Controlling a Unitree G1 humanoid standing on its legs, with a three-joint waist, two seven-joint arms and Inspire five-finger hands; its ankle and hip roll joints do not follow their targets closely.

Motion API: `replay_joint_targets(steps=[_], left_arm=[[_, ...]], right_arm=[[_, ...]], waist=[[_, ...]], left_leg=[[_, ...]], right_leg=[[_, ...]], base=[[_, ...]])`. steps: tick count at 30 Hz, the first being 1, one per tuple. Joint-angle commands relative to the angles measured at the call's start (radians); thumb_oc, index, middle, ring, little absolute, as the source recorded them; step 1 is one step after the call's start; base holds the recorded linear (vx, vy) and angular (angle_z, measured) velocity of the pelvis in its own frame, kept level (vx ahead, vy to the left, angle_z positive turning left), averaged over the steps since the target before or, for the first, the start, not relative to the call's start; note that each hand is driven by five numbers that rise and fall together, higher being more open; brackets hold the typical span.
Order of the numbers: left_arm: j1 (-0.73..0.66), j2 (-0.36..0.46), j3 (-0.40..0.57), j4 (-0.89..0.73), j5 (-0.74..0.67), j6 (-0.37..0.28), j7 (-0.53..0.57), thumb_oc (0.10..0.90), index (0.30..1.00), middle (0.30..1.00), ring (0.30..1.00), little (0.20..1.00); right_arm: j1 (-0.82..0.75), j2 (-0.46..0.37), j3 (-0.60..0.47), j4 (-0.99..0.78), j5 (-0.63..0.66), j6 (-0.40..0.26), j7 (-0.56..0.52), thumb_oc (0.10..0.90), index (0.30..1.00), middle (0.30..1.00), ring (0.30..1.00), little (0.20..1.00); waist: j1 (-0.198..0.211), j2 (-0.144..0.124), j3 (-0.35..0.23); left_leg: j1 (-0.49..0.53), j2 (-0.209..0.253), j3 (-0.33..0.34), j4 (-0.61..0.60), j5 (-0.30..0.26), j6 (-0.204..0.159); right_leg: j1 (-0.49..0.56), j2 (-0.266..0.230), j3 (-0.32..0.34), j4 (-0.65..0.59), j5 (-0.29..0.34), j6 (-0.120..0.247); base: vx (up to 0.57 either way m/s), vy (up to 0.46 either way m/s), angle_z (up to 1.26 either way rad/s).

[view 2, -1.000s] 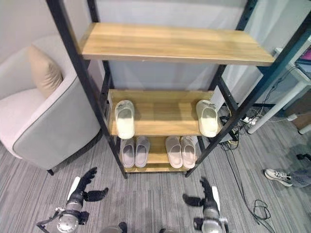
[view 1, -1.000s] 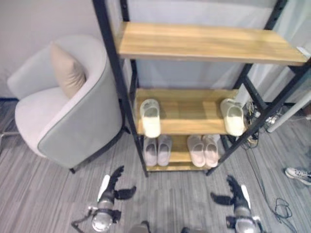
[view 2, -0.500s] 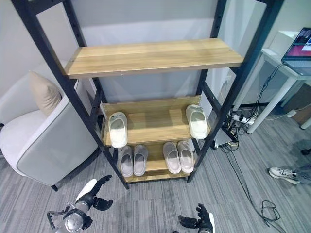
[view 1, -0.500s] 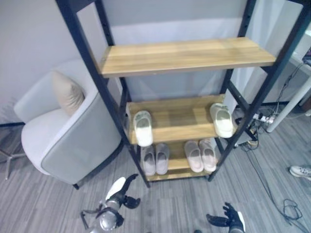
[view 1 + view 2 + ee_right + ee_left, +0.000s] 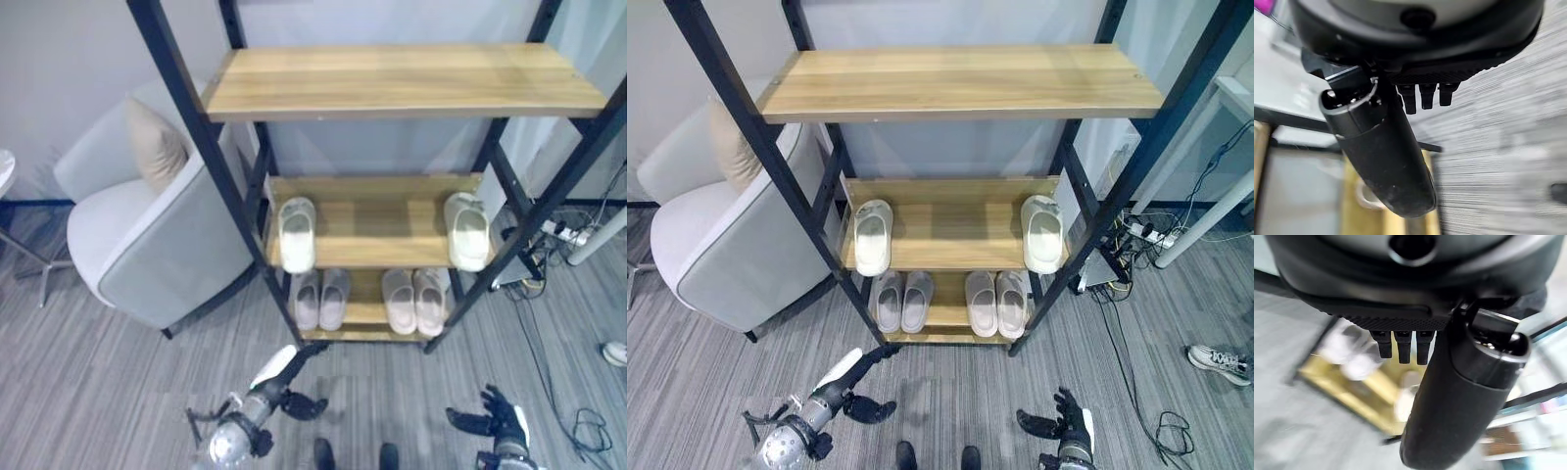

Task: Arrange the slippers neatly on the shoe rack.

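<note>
On the middle shelf [image 5: 950, 225] of the shoe rack [image 5: 958, 83], two white slippers sit well apart: one slipper [image 5: 872, 236] at the left end near the front edge, the other slipper [image 5: 1042, 232] at the right end, both pointing toes-in toward the back. The bottom shelf [image 5: 948, 315] has two neat pairs: a greyish pair [image 5: 900, 300] toward the left, side by side and touching, and a pinkish-white pair [image 5: 996, 302] toward the right, also snug together. The top shelf [image 5: 960, 80] is bare wood.

Both hands are down low over the grey striped floor [image 5: 715, 372], in front of the rack and not touching any slipper. The left hand [image 5: 847, 389] reaches toward the rack's front left leg, fingers straight and relaxed, holding nothing; its wrist view shows the thumb [image 5: 1459, 396] sticking out with the short row of fingertips [image 5: 1403, 345] next to it and blurry pale slippers on a wooden shelf beyond. The right hand [image 5: 1058, 423] hangs near the front right side, fingers loosely spread, also empty.

Left of the rack there's a grey armchair [image 5: 720, 245] with a beige cushion [image 5: 730, 147]. A white sneaker [image 5: 1219, 362] lies on the floor off to the right.
</note>
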Motion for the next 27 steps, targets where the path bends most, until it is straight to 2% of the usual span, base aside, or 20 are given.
replay_joint_targets(steps=[1,3,5,6,8,9,10,11,12,13,16,17,18,20,21,22,25,26,27], left_arm=[[-0.142,-0.006,-0.049,-0.047,-0.105,-0.057,-0.096,0.8,0.9,0.9,0.9,0.9],[-0.201,-0.002,-0.114,-0.076,-0.149,-0.04,-0.156,0.8,0.9,0.9,0.9,0.9],[-0.264,-0.013,-0.163,-0.076,-0.183,-0.025,-0.202,0.8,0.9,0.9,0.9,0.9],[-0.334,-0.04,-0.206,-0.071,-0.218,-0.014,-0.232,0.8,0.9,0.9,0.9,0.9],[-0.335,-0.04,-0.206,-0.07,-0.218,-0.014,-0.232,0.8,0.9,0.9,0.9,0.9],[-0.368,-0.068,-0.244,-0.062,-0.247,-0.004,-0.247,0.8,0.9,0.9,0.9,0.9],[-0.386,-0.112,-0.252,-0.049,-0.336,-0.006,-0.253,0.8,0.9,0.9,0.9,0.9],[-0.394,-0.129,-0.265,-0.055,-0.34,-0.006,-0.246,0.8,0.9,0.9,0.9,0.9],[-0.393,-0.13,-0.267,-0.054,-0.339,-0.006,-0.246,0.8,0.9,0.9,0.9,0.9],[-0.478,-0.153,-0.244,-0.067,-0.351,-0.014,-0.211,0.8,0.9,0.9,0.9,0.9],[-0.531,-0.152,-0.206,-0.086,-0.33,-0.035,-0.154,0.8,0.9,0.9,0.9,0.9],[-0.58,-0.159,-0.169,-0.072,-0.284,-0.064,-0.081,0.8,0.9,0.9,0.9,0.9],[-0.581,-0.16,-0.169,-0.07,-0.282,-0.065,-0.079,0.8,0.9,0.9,0.9,0.9],[-0.625,-0.158,-0.104,-0.036,-0.224,-0.092,0.037,0.8,0.9,0.9,0.9,0.9],[-0.625,-0.159,-0.105,-0.036,-0.222,-0.092,0.039,0.8,0.9,0.9,0.9,0.9],[-0.631,-0.147,-0.051,-0.032,-0.205,-0.101,0.101,0.8,0.9,0.9,0.9,0.9],[-0.651,-0.097,0.011,-0.006,-0.091,-0.092,0.196,0.8,0.9,0.9,0.9,0.9],[-0.678,-0.065,0.029,0.045,-0.025,-0.069,0.235,0.8,0.9,0.9,0.9,0.9],[-0.663,-0.063,0.047,0.065,-0.06,-0.056,0.227,0.8,0.9,0.9,0.9,0.9]], right_arm=[[-0.072,-0.052,0.018,0.009,-0.053,-0.027,-0.024,0.8,0.9,0.9,0.9,0.9],[-0.111,-0.057,0.031,0.011,-0.06,-0.018,-0.015,0.8,0.9,0.9,0.9,0.9],[-0.119,-0.048,0.03,-0.005,-0.046,-0.017,-0.007,0.8,0.9,0.9,0.9,0.9],[-0.129,-0.046,0.043,0.003,-0.061,-0.014,-0.002,0.8,0.9,0.9,0.9,0.9],[-0.129,-0.046,0.042,0.004,-0.061,-0.014,-0.002,0.8,0.9,0.9,0.9,0.9],[-0.129,-0.044,0.053,0.011,-0.073,-0.008,0.001,0.8,0.9,0.9,0.9,0.9],[-0.114,-0.045,0.069,0.014,-0.114,0.014,-0.005,0.8,0.9,0.9,0.9,0.9],[-0.098,-0.049,0.071,0.008,-0.113,0.005,0.008,0.8,0.9,0.9,0.9,0.9],[-0.096,-0.05,0.07,0.008,-0.112,0.004,0.009,0.8,0.9,0.9,0.9,0.9],[-0.093,-0.034,0.086,0.064,-0.108,0.013,0.011,0.8,0.9,0.9,0.9,0.9],[-0.078,-0.033,0.093,0.07,-0.117,0.012,0.019,0.8,0.9,0.9,0.9,0.9],[-0.063,-0.036,0.101,0.061,-0.121,0.004,0.022,0.8,0.9,0.9,0.9,0.9],[-0.063,-0.037,0.101,0.061,-0.121,0.004,0.022,0.8,0.9,0.9,0.9,0.9],[-0.015,-0.028,0.102,0.045,-0.12,-0.002,0.023,0.8,0.9,0.9,0.9,0.9],[-0.015,-0.028,0.102,0.045,-0.12,-0.002,0.023,0.8,0.9,0.9,0.9,0.9],[0.01,-0.015,0.101,0.052,-0.112,-0.005,0.023,0.8,0.9,0.9,0.9,0.9],[0.035,0.002,0.094,0.07,-0.095,-0.007,0.027,0.8,0.9,0.9,0.9,0.9],[0.039,0.003,0.088,0.077,-0.079,-0.008,0.027,0.8,0.9,0.9,0.9,0.9],[0.053,0.006,0.083,0.071,-0.078,-0.004,0.029,0.8,0.9,0.9,0.9,0.9]], waist=[[-0.016,-0.016,-0.032],[-0.037,-0.005,-0.01],[-0.045,0.004,0.002],[-0.05,0.012,0.001],[-0.052,0.013,0.003],[-0.061,0.013,-0.003],[-0.081,-0.007,-0.012],[-0.076,-0.016,-0.026],[-0.073,-0.015,-0.028],[-0.066,-0.02,-0.071],[-0.069,-0.02,-0.08],[-0.073,-0.022,-0.084],[-0.074,-0.021,-0.083],[-0.084,-0.021,-0.092],[-0.086,-0.021,-0.092],[-0.09,-0.019,-0.097],[-0.098,-0.013,-0.101],[-0.103,-0.005,-0.099],[-0.104,-0.001,-0.101]], left_leg=[[0.007,0.015,-0.054,0.007,-0.072,-0.032],[0.024,0.024,-0.049,0.002,-0.075,-0.021],[0.041,0.031,-0.042,0.0,-0.081,-0.022],[0.044,0.041,-0.046,0.0,-0.093,-0.032],[0.045,0.041,-0.048,0.0,-0.093,-0.033],[0.05,0.038,-0.055,0.0,-0.099,-0.037],[0.06,0.021,-0.072,0.0,-0.105,-0.042],[0.058,0.016,-0.06,0.0,-0.11,-0.043],[0.059,0.017,-0.058,0.0,-0.111,-0.043],[0.057,0.014,-0.053,0.0,-0.116,-0.053],[0.065,0.019,-0.06,0.0,-0.117,-0.058],[0.063,0.021,-0.066,0.0,-0.109,-0.065],[0.063,0.021,-0.068,0.0,-0.109,-0.065],[0.058,0.023,-0.07,0.0,-0.106,-0.079],[0.058,0.023,-0.071,0.0,-0.106,-0.079],[0.056,0.026,-0.069,0.0,-0.106,-0.085],[0.055,0.03,-0.066,0.0,-0.103,-0.092],[0.051,0.031,-0.064,0.0,-0.1,-0.095],[0.05,0.033,-0.059,0.0,-0.1,-0.096]], right_leg=[[-0.03,0.035,0.005,0.308,-0.149,0.057],[-0.102,0.027,0.012,0.462,-0.108,0.11],[-0.151,-0.01,0.012,0.536,-0.099,0.119],[-0.161,-0.066,-0.006,0.466,-0.116,0.102],[-0.159,-0.066,-0.008,0.464,-0.115,0.102],[-0.164,-0.085,0.005,0.395,-0.117,0.088],[-0.113,-0.089,0.042,0.22,-0.066,0.098],[-0.095,-0.086,0.044,0.148,-0.058,0.104],[-0.089,-0.085,0.045,0.136,-0.053,0.104],[-0.034,-0.081,0.023,0.045,-0.013,0.11],[-0.002,-0.071,0.019,0.006,-0.01,0.103],[0.018,-0.065,0.012,-0.017,-0.017,0.096],[0.02,-0.065,0.01,-0.018,-0.017,0.096],[0.044,-0.061,0.002,-0.045,-0.02,0.089],[0.046,-0.061,0.001,-0.047,-0.019,0.089],[0.052,-0.058,-0.008,-0.061,-0.019,0.087],[0.056,-0.052,-0.006,-0.074,-0.012,0.084],[0.051,-0.05,-0.001,-0.084,-0.008,0.083],[0.05,-0.049,-0.001,-0.087,-0.007,0.084]], base=[[0.01,0.073,0.02],[0.0,0.065,-0.04],[0.09,0.013,0.04],[0.11,-0.032,0.0],[0.06,-0.032,-0.02],[0.15,-0.092,-0.03],[0.19,-0.122,-0.02],[0.15,-0.09,0.07],[0.17,-0.124,0.16],[0.13,-0.094,0.08],[0.11,-0.103,0.08],[0.03,-0.06,0.11],[0.06,-0.118,0.07],[0.06,-0.089,0.03],[0.07,-0.088,0.06],[0.07,-0.087,0.03],[0.06,-0.077,0.03],[0.03,-0.039,0.05],[0.04,-0.04,0.04]])
